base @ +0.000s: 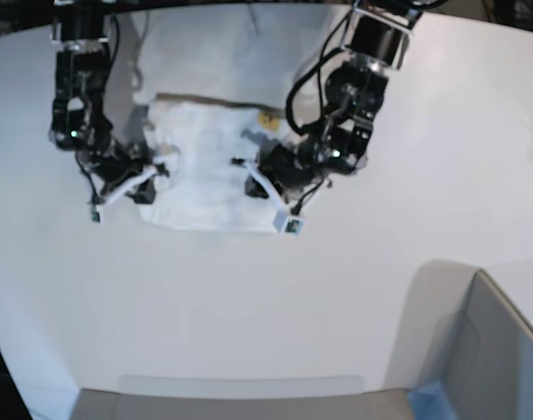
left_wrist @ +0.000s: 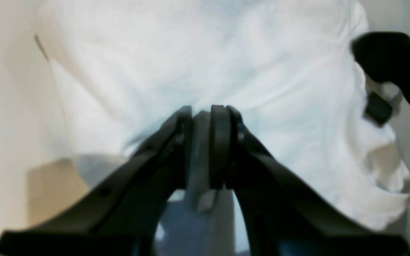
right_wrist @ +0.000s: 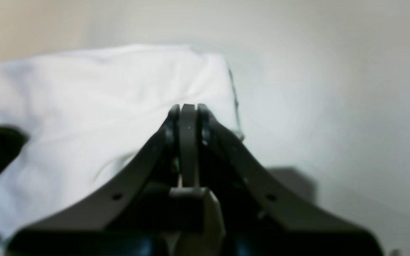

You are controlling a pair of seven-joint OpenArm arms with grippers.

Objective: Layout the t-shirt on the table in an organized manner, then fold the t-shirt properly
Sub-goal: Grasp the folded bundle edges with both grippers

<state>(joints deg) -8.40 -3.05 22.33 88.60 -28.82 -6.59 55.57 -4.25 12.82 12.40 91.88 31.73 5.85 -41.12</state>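
Note:
The white t-shirt lies bunched on the white table between my two arms, and its small orange-yellow tag shows near the far edge. My left gripper is at the shirt's right side. In the left wrist view it is part open over the t-shirt. In that view my right gripper shows at the cloth's right edge. My right gripper is at the shirt's left side. In the right wrist view its jaws are shut at the edge of the t-shirt.
A grey box with a blue edge stands at the near right corner. The box's edge runs along the bottom of the base view. Bare tabletop stretches beyond the shirt in the right wrist view.

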